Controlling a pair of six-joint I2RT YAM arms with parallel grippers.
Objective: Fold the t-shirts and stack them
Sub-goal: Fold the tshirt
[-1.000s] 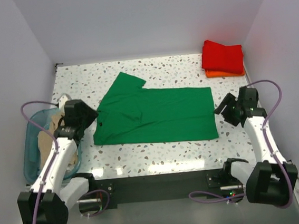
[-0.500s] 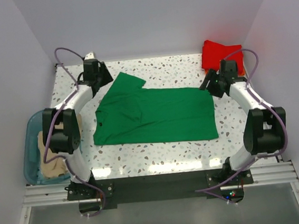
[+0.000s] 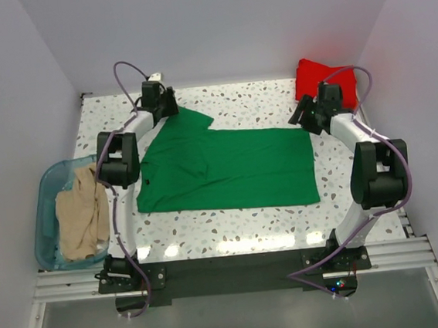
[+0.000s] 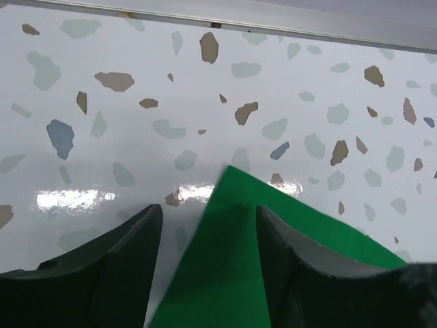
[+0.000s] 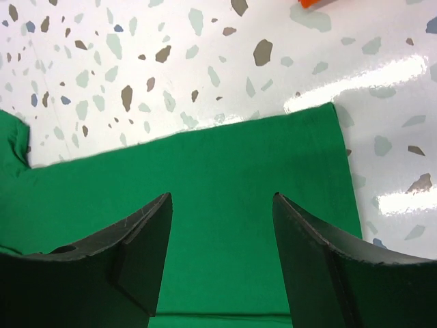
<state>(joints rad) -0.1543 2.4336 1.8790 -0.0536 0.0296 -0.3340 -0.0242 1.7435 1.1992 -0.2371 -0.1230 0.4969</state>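
On the speckled table (image 3: pixel 259 98) the green t-shirt (image 3: pixel 227 167) is spread flat. Its sleeve tip is seen between the parted fingers of the left gripper (image 4: pixel 208 212), and its hem corner below the released, empty right gripper (image 5: pixel 222 198). The red t-shirt (image 3: pixel 311 74) is found near the right gripper.

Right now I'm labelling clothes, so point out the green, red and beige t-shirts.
green t-shirt (image 3: pixel 235 170), top view, middle of its body
red t-shirt (image 3: pixel 311 74), top view, its folded upper face
beige t-shirt (image 3: pixel 80 216), top view, middle of the crumpled cloth
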